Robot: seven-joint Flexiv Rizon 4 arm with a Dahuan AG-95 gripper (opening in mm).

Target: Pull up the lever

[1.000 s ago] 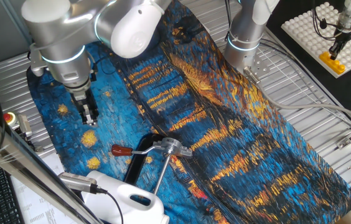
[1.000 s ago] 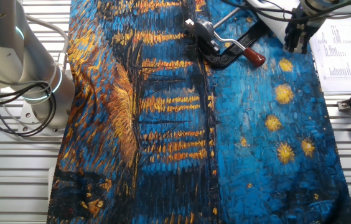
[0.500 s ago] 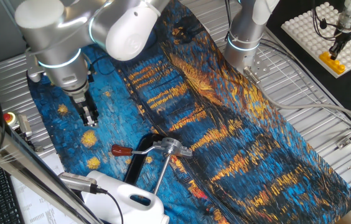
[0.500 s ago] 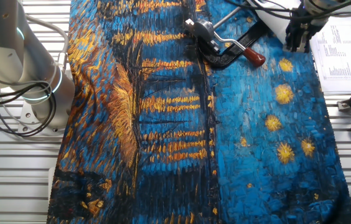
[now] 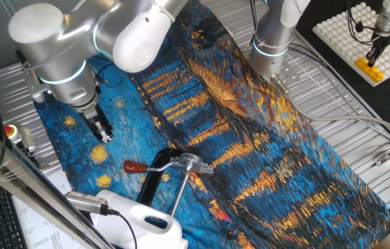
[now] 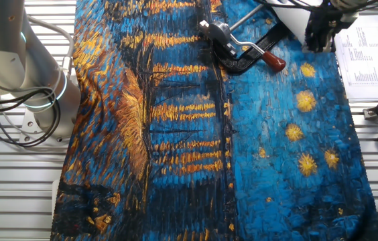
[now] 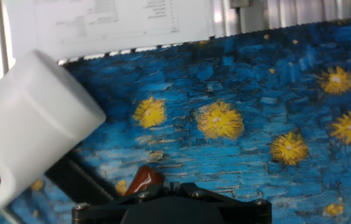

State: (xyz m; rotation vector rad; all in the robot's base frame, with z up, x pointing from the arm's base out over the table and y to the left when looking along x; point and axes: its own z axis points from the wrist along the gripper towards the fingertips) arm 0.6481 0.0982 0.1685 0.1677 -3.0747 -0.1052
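The lever lies nearly flat on the blue painted cloth: a thin silver rod with a dark-red knob [image 5: 134, 167] joined to a silver pivot hub [image 5: 189, 163]. In the other fixed view the knob [image 6: 274, 62] points right from the hub [image 6: 217, 32]. My gripper [image 5: 101, 132] hangs above the cloth, up and left of the knob and apart from it, fingers together and empty. It also shows in the other fixed view [image 6: 319, 41]. In the hand view the knob [image 7: 143, 179] sits just left of my closed gripper [image 7: 170, 186].
A white plastic jug [image 5: 146, 221] stands near the lever and fills the left of the hand view [image 7: 29, 134]. A long plain silver rod [image 5: 179, 190] and a flat black bar [image 5: 152, 181] run from the hub. Printed paper [image 6: 366, 53] lies beside the cloth.
The arm has shifted a little to the left and the gripper has drifted slightly; it stays shut. The lever has not moved.
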